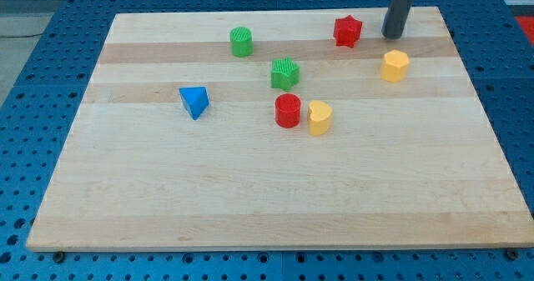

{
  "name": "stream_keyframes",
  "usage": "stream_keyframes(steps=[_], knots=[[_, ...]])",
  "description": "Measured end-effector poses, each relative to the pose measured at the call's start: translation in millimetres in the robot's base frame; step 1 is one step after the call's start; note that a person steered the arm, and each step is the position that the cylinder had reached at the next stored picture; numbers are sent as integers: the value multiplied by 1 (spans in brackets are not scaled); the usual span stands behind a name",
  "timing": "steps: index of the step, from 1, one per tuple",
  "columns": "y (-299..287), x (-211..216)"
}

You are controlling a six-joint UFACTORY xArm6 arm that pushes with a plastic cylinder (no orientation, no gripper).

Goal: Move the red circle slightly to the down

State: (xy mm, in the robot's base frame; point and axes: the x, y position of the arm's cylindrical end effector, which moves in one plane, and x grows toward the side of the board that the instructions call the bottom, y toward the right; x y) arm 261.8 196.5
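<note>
Below the red round plastic block (288, 110), bare pale wooden worktop (275, 198) runs clear to the view's bottom edge; a yellow heart-like block (319, 117) sits just beside its right. Rod only, no fingers: my tip (392, 35) rests well apart, upper right, beside the red star block (347, 31).

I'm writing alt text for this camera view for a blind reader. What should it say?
A dark rod's tip rests near the top right of a wooden board, just right of a red star and far from the red circle at mid-board. A yellow block sits just off the circle's right side; two green blocks, a blue triangle and another yellow block lie scattered.
</note>
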Motion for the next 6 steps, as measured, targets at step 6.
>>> stream_keyframes(steps=[6], knots=[[-180,146]])
